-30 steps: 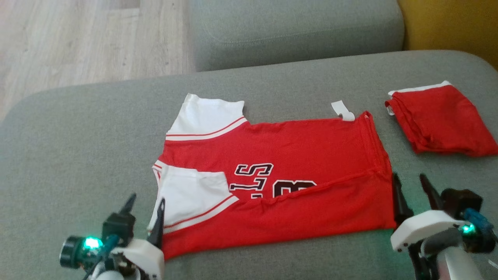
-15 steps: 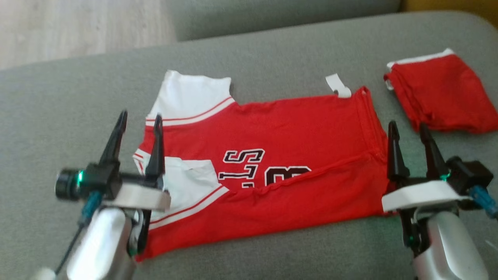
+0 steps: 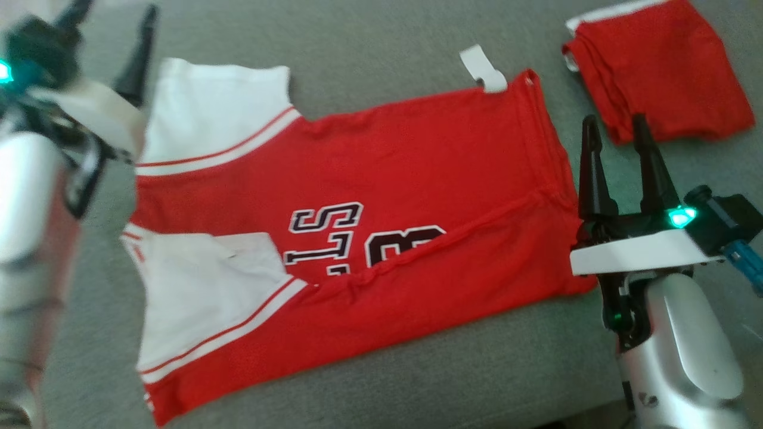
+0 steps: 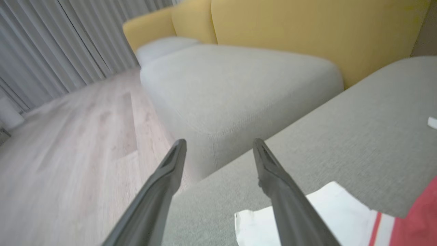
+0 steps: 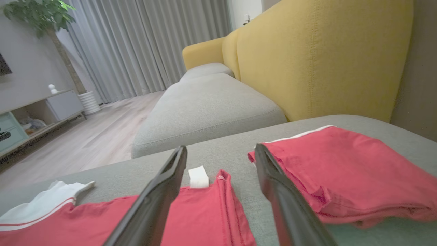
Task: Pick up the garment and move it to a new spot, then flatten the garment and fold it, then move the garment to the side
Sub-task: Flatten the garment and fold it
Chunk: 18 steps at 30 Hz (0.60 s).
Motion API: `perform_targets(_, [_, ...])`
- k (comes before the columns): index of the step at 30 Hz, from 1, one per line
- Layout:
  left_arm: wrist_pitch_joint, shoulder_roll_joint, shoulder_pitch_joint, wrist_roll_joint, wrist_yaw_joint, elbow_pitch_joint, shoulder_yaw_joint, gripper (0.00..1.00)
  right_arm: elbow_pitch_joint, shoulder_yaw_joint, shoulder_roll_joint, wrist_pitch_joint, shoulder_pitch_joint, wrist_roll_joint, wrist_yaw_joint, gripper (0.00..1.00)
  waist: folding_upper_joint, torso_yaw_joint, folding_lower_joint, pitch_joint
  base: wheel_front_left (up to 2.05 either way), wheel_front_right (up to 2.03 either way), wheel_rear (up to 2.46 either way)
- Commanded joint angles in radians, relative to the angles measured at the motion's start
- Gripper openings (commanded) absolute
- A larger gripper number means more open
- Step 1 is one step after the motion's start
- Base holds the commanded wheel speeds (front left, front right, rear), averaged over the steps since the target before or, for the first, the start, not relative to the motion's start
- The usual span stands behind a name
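The garment (image 3: 417,173), a red jersey with white sleeves and dark lettering, lies flat on the grey cushion (image 3: 369,36) with its near long edge folded over. A white tag (image 3: 483,68) sticks out at its far hem corner. My left gripper (image 3: 110,15) is open just left of the far white sleeve (image 4: 327,212), raised and empty; its fingers (image 4: 219,141) point past the cushion's edge. My right gripper (image 3: 614,122) is open beside the garment's hem (image 5: 205,218), between it and a folded red piece, holding nothing.
A second red garment (image 3: 661,65), folded, lies at the far right of the cushion (image 5: 341,167). Another grey cushion (image 5: 205,106) and a yellow backrest (image 5: 324,58) stand beyond. Wooden floor (image 4: 68,164) drops off past the cushion's left edge.
The head camera has tipped down, shifting the whole picture. Both arms have reached forward: the left gripper from the near sleeve to the far sleeve, the right along the hem. Both stay open.
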Motion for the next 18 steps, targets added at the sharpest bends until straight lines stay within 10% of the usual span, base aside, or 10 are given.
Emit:
perform_targets(1, [0.031, 0.051, -0.051, -0.032, -0.002, 0.002, 0.027, 1.0, -0.045, 0.025, -0.005, -0.011, -0.032, 0.007, -0.001, 1.0, 0.0, -0.048, -0.0002, 0.052, 0.0, 0.0, 0.0])
perform_targets(18, [0.319, 0.203, -0.205, -0.299, -0.007, 0.195, -0.208, 1.0, -0.116, 0.047, -0.005, -0.011, -0.039, 0.091, -0.001, 1.0, 0.0, -0.109, -0.0002, 0.153, 0.0, 0.0, 0.0])
